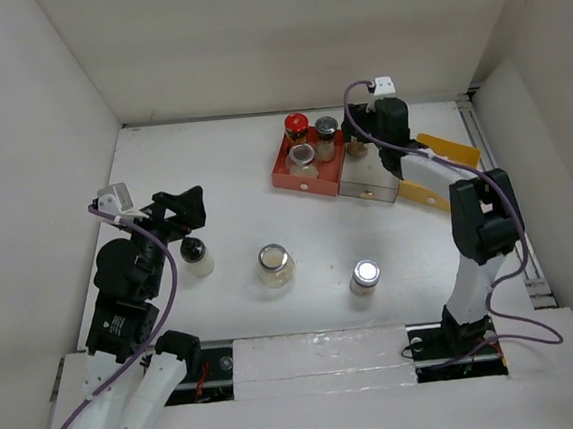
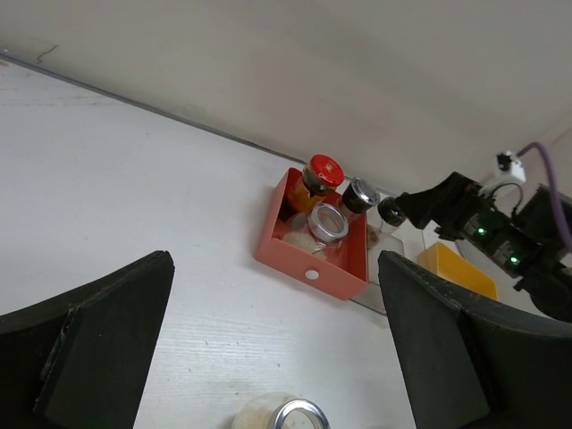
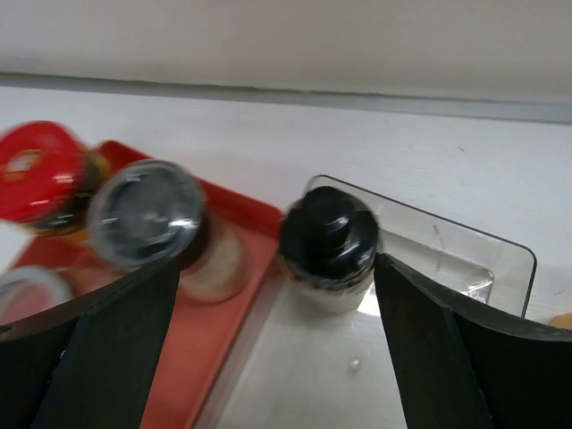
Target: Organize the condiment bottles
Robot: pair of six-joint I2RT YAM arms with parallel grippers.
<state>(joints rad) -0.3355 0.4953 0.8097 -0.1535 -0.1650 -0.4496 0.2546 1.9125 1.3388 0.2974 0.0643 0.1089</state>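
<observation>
Three condiment bottles stand in the red tray (image 1: 293,179): a dark one with a red cap (image 1: 296,125), one with a silver lid (image 1: 326,128) and a clear glass jar (image 1: 303,155). A pale black-capped bottle (image 3: 329,246) stands in the clear tray (image 3: 429,268), and my open right gripper (image 3: 275,268) is close to it without gripping; the gripper also shows in the top view (image 1: 362,133). On the table stand a black-capped bottle (image 1: 196,254), a wide glass jar (image 1: 275,265) and a small silver-lidded jar (image 1: 365,275). My left gripper (image 1: 188,211) is open and empty, just behind the black-capped bottle.
A yellow tray (image 1: 446,148) lies at the right, partly under the right arm. White walls enclose the table on three sides. In the left wrist view the red tray (image 2: 308,268) lies ahead and the wide jar (image 2: 281,416) sits at the bottom edge.
</observation>
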